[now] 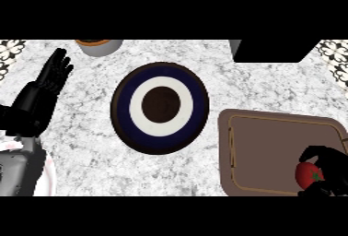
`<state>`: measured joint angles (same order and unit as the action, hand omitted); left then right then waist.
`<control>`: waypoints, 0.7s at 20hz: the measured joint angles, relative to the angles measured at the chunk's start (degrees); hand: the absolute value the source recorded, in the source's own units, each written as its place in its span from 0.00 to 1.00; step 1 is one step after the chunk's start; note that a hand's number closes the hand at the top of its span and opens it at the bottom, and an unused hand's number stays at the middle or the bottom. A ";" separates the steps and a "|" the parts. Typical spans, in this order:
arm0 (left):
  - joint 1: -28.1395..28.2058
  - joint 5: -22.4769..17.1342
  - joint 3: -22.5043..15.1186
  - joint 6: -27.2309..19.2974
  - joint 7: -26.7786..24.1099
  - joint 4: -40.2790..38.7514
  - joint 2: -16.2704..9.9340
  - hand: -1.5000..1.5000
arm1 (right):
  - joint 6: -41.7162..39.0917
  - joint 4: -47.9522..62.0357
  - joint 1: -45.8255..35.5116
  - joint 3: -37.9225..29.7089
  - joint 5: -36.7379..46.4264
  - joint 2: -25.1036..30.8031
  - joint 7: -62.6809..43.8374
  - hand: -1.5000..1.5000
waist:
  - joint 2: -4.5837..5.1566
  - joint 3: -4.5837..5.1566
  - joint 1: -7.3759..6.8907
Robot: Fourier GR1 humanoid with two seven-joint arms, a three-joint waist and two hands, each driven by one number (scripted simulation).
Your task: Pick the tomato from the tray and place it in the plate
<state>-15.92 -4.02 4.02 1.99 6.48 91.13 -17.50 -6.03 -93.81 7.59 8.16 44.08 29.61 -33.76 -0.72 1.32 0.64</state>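
A red tomato [308,174] lies at the near right corner of the brown tray [272,147]. My right hand [329,166] curls over and round the tomato, covering its right side. The plate [160,108], dark-rimmed with a white ring and a dark centre, sits on the counter to the left of the tray, with nothing on it. My left hand [41,92] rests at the view's left edge, fingers straight and pointing up, away from both tray and plate.
A grey cup [99,46] with a brown inside stands at the back, left of the plate. A black object [272,50] sits at the back right. The counter [88,152] is speckled white stone.
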 measured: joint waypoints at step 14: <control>1.09 -0.75 1.55 1.40 0.72 1.31 -0.82 0.50 | 28.18 -12.46 19.43 2.47 13.34 -9.53 5.73 1.00 | 0.26 -0.77 0.30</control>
<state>-14.83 -4.76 5.57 3.39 7.20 92.44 -18.32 22.15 -106.27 27.02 10.63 57.42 20.08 -28.03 -0.46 0.55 0.93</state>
